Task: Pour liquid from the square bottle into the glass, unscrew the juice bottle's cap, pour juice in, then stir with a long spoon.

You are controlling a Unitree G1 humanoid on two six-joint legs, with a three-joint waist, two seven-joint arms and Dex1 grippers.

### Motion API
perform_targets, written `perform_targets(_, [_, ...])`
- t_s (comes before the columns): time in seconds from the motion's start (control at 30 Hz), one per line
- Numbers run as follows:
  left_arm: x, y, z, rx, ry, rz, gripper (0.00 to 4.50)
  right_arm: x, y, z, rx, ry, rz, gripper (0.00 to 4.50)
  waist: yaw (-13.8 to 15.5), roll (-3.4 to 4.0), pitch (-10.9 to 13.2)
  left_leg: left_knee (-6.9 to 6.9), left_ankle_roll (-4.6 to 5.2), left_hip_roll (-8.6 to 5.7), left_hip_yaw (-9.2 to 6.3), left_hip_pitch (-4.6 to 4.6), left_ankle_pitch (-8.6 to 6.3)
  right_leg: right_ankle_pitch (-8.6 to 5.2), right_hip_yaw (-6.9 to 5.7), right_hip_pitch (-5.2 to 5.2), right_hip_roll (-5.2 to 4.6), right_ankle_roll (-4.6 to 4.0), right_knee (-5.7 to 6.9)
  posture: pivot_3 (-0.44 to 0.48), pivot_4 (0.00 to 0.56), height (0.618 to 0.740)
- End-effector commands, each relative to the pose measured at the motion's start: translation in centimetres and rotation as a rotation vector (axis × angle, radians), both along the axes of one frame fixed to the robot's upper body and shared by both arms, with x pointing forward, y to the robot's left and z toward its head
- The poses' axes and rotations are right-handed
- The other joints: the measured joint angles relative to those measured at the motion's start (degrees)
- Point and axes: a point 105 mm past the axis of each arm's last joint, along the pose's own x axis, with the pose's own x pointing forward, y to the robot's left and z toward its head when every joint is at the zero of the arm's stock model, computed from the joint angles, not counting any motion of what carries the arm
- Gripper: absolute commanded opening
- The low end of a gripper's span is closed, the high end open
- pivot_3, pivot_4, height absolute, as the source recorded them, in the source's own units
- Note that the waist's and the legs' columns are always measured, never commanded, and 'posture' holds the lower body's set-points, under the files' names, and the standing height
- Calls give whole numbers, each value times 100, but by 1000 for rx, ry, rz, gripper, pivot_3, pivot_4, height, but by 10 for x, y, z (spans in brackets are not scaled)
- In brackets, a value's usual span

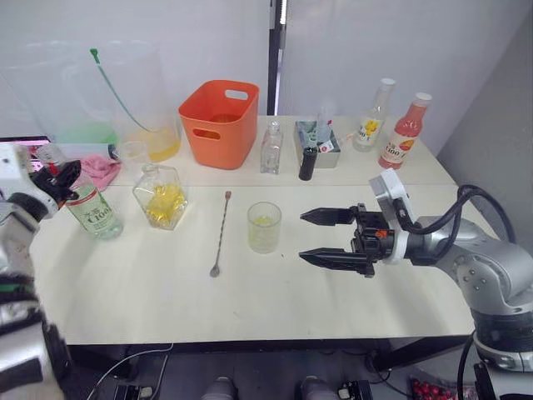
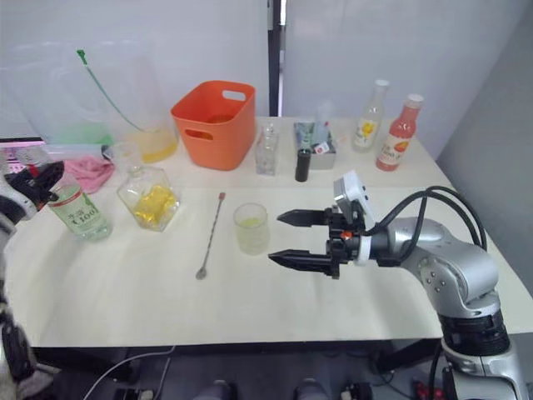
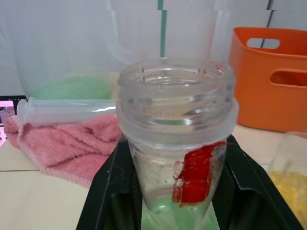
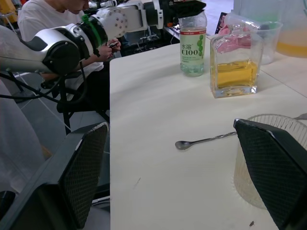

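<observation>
Left end effector (image 1: 60,185): clenched on the uncapped juice bottle (image 1: 92,212), at 9 o'clock.
Right end effector (image 1: 331,238): released, beside the glass (image 1: 264,227).
Risk: juice spilled if tilted early.

Bright, even indoor light falls from above on a pale table (image 1: 166,300), so shadows under things are faint and short. Soft glare whitens the wall and washes out the clear tubs (image 1: 125,92) at the back. The head views are fairly sharp. In the left wrist view the bottle (image 3: 176,124) neck is crisp; the pink cloth (image 3: 62,143) and orange bin (image 3: 268,76) behind are fairly sharp too.
</observation>
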Motion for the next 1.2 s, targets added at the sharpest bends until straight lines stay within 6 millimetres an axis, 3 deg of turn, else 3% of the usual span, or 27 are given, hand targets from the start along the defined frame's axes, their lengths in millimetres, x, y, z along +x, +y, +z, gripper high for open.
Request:
perform_targets(0.03, [4, 1, 23, 65, -73, 13, 1366, -6, -3, 12, 13, -47, -17, 4462, -14, -1, 0, -1, 0, 0, 1, 0, 0, 0, 0, 0, 0, 0, -4, 0, 150, 740])
perform_targets(0.27, [13, -2, 17, 89, -54, 29, 1366, -8, -7, 15, 4, -56, -71, 4462, -21, -2, 0, -1, 1, 0, -1, -5, 0, 0, -1, -3, -1, 0, 6, 0, 150, 740])
perform_targets(0.57, [8, 5, 8, 66, -45, 43, 1366, -7, -9, 16, -4, -59, -88, 4462, -46, -3, 0, 3, 1, 0, -1, 1, 0, 0, -1, -1, -1, 0, 11, 0, 150, 740])
perform_targets(0.63, [7, 7, 8, 65, -42, 47, 2298, -7, -9, 15, -8, -48, -87, 4500, -50, -3, -1, 3, 1, 0, -1, 1, 0, 0, -1, -1, 0, 0, 11, 0, 150, 740])
perform_targets(0.87, [3, 7, 19, 92, -73, 25, 4462, -4, -6, 12, -20, -30, -78, 4500, -82, -3, -1, 4, 1, 0, -2, 1, 0, 0, -1, -1, -1, 0, 14, 0, 150, 740])
perform_targets(1.03, [1, 6, 28, 81, -116, 13, 4462, -2, -6, 12, -22, -31, -73, 4500, -94, -3, -1, 5, 1, 0, -2, 1, 0, 0, -1, -1, -1, 1, 15, 0, 150, 740])
perform_targets(1.2, [-6, 3, 62, 63, -254, -10, 4462, -1, -6, 13, -22, -34, -66, 4500, -117, -3, -1, 5, 1, 1, -4, 0, 0, 0, -2, -2, 0, 0, 16, 0, 150, 740])
